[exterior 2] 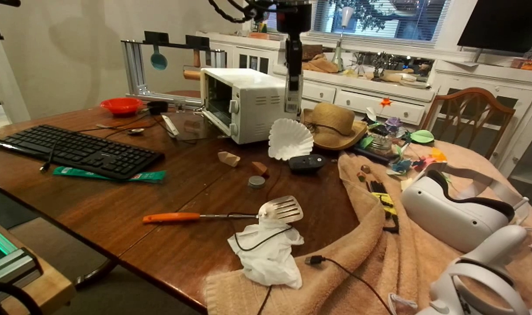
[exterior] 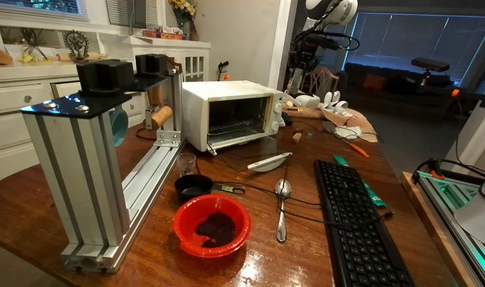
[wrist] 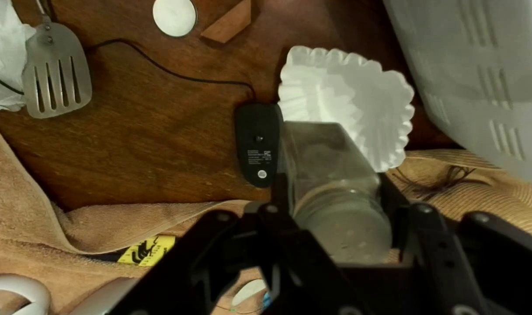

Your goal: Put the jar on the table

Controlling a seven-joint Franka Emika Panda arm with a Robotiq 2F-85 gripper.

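- The gripper point(wrist: 335, 192) is closed around a clear square jar point(wrist: 329, 170) whose contents cannot be made out.
- The jar hangs above the table point(wrist: 152, 153), near a white coffee filter point(wrist: 370, 107).
- The toaster oven point(exterior: 222, 89), door point(exterior: 271, 160) lowered, has a wire rack point(exterior: 236, 126) inside.
- A red bowl point(exterior: 186, 225) holds a dark mass point(exterior: 216, 229), beside a black measuring cup point(exterior: 183, 193) and drinking glass point(exterior: 186, 162).

Red bowl point(exterior: 216, 205) beside black cup point(exterior: 192, 185); spatula point(exterior 2: 270, 211) overlapping crumpled white sheet point(exterior 2: 272, 260), perhaps paper; mouse point(wrist: 257, 135) belly-up.
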